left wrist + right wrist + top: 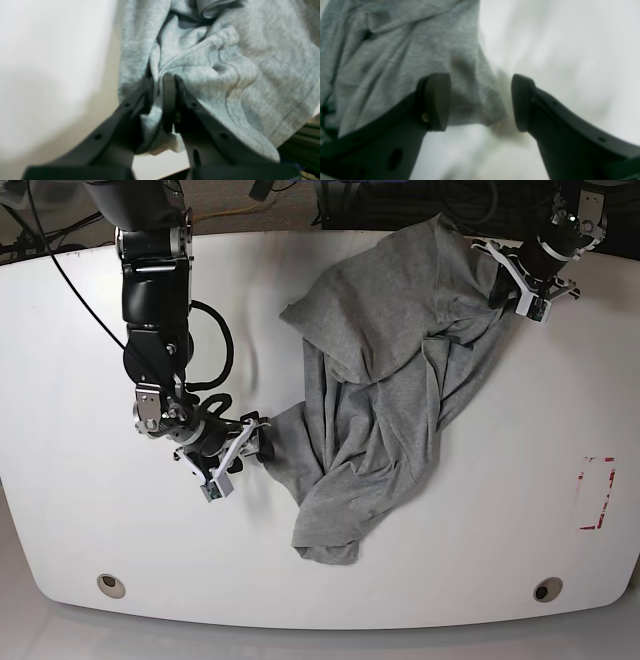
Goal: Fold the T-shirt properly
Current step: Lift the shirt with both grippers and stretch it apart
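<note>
The place looked like a robotics lab: a bare white table [80, 330] with rounded corners and bolt holes, black cables [60, 280] trailing over its far edge, and a red tape rectangle [596, 492] marked on its surface.

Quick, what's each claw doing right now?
Left gripper: shut on the T-shirt.
Right gripper: open, an edge of the shirt between its jaws, not clamped.
</note>
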{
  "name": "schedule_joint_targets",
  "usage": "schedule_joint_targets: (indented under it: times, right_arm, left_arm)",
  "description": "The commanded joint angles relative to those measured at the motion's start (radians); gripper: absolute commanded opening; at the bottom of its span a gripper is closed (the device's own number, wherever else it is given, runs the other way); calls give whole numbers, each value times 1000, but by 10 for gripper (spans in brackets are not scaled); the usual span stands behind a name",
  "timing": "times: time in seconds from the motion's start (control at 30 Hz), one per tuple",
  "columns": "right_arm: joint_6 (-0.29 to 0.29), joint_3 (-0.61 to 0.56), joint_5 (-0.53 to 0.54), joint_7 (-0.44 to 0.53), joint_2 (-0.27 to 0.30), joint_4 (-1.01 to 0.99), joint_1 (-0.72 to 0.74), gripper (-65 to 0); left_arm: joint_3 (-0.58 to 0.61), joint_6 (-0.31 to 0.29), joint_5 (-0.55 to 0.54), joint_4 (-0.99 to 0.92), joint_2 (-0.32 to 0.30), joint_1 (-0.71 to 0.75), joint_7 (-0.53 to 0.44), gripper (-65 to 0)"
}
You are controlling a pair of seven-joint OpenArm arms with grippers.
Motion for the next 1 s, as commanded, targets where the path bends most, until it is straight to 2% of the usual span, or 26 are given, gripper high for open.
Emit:
schedule_joint_targets:
  times: [0.0, 0.2, 0.3, 0.33, 0.43, 0.47, 0.5, 0.73, 0.97]
  right_arm:
    - [13, 2, 13, 27, -10, -58, 59, -276]
    - [15, 0, 14, 75, -17, -144, 79, -277]
    - [10, 0, 13, 79, -49, -153, 80, -296]
    - [10, 0, 13, 79, -50, -153, 80, -323]
    - [6, 0, 11, 101, -50, -153, 80, -520]
    - [4, 0, 11, 110, -49, -155, 80, -617]
    - [4, 0, 11, 116, -47, -156, 80, -650]
    - [3, 3, 11, 115, 0, -133, 97, -650]
    - [3, 5, 13, 42, 94, 18, 115, -650]
  left_arm:
    - [-7, -1, -9, 15, -10, 3, -19, -650]
    - [-7, -1, -9, 16, -10, 3, -19, -650]
    - [-7, -1, -9, 16, -10, 3, -19, -650]
    - [-7, -1, -9, 18, -10, 3, -19, -650]
    - [-7, -1, -9, 20, -10, 3, -19, -650]
    - [-7, -1, -9, 20, -10, 3, -19, -650]
    - [-7, -1, -9, 20, -10, 1, -19, -650]
    - [-11, -1, -9, 38, -10, -8, -19, -649]
    - [-51, -1, -10, 89, -16, -70, -17, -649]
